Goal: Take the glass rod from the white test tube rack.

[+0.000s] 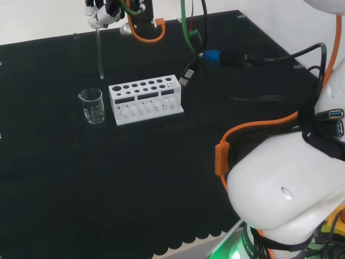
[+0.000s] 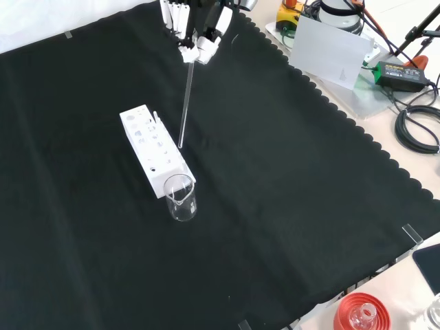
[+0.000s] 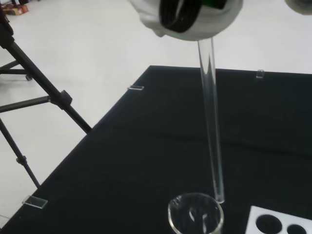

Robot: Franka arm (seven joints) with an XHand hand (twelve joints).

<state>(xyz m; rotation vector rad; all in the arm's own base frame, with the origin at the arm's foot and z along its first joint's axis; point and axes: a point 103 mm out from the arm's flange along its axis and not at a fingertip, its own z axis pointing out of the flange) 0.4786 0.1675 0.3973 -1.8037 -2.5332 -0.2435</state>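
Now I see the glass rod [image 1: 99,53], clear, thin and straight, hanging nearly upright from the hand [image 1: 101,13], whose fingers are curled round its top. Its lower end is above the table [image 1: 161,178], at eleven o'clock of the white test tube rack [image 1: 145,100] in the head view. Black cloth covers the table. A beaker [image 1: 92,105] stands beside the rack, faint.

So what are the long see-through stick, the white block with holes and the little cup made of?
The long clear rod held by the hand looks like smooth glass: the black cloth shows through it. The white rack with round holes looks like matte plastic, solid and dull. The small clear beaker is see-through with a pouring lip, so glass or clear plastic; I can't tell which.
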